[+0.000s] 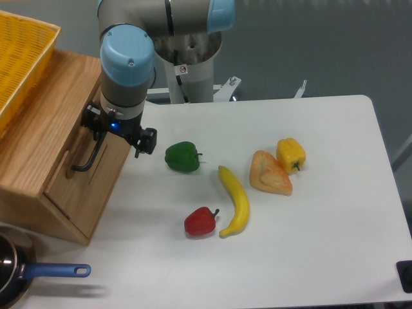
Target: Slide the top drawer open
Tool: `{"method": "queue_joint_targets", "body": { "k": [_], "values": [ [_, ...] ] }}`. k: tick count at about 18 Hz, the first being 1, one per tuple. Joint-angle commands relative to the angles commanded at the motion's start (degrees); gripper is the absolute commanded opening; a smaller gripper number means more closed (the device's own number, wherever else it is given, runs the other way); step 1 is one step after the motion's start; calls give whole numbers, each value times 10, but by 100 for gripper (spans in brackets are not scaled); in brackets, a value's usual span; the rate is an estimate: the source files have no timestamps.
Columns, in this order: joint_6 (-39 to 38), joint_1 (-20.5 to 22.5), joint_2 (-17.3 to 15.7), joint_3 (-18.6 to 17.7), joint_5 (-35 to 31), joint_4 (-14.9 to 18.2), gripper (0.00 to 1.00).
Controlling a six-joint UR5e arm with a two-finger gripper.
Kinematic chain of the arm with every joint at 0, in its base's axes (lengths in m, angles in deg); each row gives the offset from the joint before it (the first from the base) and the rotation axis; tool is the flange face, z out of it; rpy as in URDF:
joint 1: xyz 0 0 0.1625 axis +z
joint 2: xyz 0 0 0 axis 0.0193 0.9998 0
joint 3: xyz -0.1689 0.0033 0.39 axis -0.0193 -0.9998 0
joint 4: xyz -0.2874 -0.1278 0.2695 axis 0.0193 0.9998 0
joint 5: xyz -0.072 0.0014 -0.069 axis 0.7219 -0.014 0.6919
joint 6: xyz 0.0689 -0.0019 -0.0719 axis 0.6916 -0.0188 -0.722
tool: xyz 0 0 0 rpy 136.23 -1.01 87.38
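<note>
Black gripper [96, 132] sits at upper end of black bar handle [89, 156], left of frame; fingers open, not gripping bar. Top drawer [90, 177] in oak cabinet [38, 145], looks barely open. Risk: fingers slipping off bar if pull runs off-axis, or cabinet dragging along table [309, 244]. Drawer front faces right, toward green pepper [182, 157]; handle's long axis runs upper right to lower left

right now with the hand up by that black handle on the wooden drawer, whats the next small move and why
Probably a small shift left, toward the cabinet, with the gripper still open. The hand sits at the upper end of the black bar handle, and the top drawer looks barely out, if at all. The fingers have not closed on the bar yet, so get the grip first.
</note>
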Motion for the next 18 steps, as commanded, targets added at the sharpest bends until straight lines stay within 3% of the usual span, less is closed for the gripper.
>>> {"method": "queue_joint_targets", "body": {
  "k": [18],
  "values": [
    [3, -6, 8, 0, -2, -5, 100]
  ]
}}
